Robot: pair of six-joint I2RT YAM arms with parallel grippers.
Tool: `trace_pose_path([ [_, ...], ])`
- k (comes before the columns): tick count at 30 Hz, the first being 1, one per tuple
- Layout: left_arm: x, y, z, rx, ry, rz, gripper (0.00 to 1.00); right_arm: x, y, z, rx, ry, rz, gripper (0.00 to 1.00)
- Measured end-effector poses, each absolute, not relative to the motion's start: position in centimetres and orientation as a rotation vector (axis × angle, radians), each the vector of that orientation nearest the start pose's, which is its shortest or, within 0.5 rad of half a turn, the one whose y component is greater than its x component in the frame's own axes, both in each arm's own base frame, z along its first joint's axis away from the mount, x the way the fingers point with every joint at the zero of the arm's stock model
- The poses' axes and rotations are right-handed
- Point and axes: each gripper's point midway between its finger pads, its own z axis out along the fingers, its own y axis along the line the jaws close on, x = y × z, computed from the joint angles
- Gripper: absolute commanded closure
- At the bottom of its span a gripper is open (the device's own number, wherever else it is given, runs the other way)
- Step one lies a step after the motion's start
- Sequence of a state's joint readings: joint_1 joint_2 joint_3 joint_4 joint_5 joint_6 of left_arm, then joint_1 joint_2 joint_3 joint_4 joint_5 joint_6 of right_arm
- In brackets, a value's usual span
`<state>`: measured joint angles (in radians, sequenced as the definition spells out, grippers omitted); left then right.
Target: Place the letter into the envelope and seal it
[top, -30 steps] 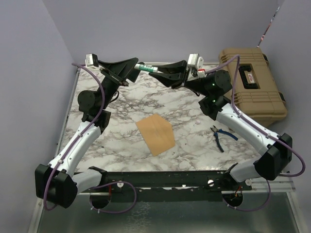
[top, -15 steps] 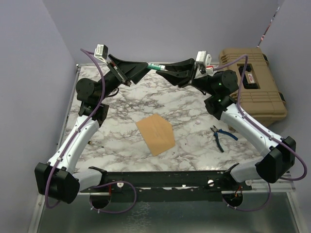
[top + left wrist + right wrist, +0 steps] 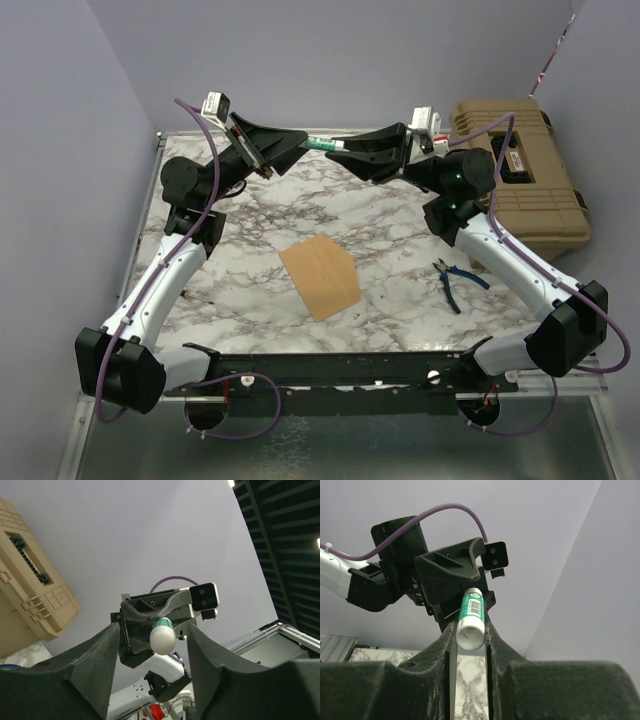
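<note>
- The envelope point(image 3: 320, 277) lies flat mid-table on the marble table point(image 3: 400, 210). In the top view its long axis runs roughly 11 to 5 o'clock.
- No sign of the letter as a separate sheet; probably already inside. Flap state unclear.
- Both pincers hang high over the far edge, at 12 o'clock from the envelope and well apart from it. Neither arm is clearly nearer.
- The right gripper point(image 3: 470, 625) has its jaws nearly closed, clamped on a glue stick point(image 3: 471, 611). The tube points toward 9 o'clock.
- The left gripper point(image 3: 153, 630) has its jaws wide and grips nothing. The stick's white end sits between its fingers, apparently untouched.
- Judgement: uncapping or hand-over pending; gluing then needs a descent toward 6 o'clock.
</note>
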<state>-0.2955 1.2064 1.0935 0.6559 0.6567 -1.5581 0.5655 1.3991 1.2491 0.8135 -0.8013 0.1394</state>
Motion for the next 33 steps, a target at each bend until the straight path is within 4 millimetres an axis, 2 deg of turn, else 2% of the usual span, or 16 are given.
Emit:
trace_pose_path([
  [7, 28.5, -23.5, 48.3, -0.133, 1.416, -1.951, 0.68, 27.3, 32.5, 47.8, -0.956, 0.711, 1.003, 0.89],
  [16, 28.8, -23.4, 48.0, -0.133, 1.429, -1.952, 0.69, 28.4, 32.5, 46.6, -0.976, 0.737, 1.015, 0.88],
  [21, 28.9, -23.5, 47.7, -0.132, 1.436, -1.954, 0.64, 28.4, 32.7, 46.3, -0.989, 0.738, 1.027, 0.88],
  [23, 28.9, -23.5, 47.6, -0.132, 1.436, -1.955, 0.66, 28.4, 32.8, 46.2, -0.993, 0.738, 1.030, 0.88],
  [25, 28.9, -23.5, 47.6, -0.131, 1.435, -1.955, 0.72, 28.4, 32.8, 46.2, -0.994, 0.740, 1.033, 0.87],
  [27, 29.0, -23.6, 47.6, -0.128, 1.436, -1.955, 0.82, 28.4, 32.9, 46.3, -0.996, 0.737, 1.034, 0.85],
  [30, 29.0, -23.6, 47.6, -0.129, 1.435, -1.958, 0.98, 28.3, 32.9, 46.5, -0.998, 0.732, 1.036, 0.75],
  [33, 29.0, -23.5, 47.7, -0.119, 1.426, -1.953, 1.00, 28.4, 32.9, 46.5, -0.998, 0.735, 1.040, 0.56],
])
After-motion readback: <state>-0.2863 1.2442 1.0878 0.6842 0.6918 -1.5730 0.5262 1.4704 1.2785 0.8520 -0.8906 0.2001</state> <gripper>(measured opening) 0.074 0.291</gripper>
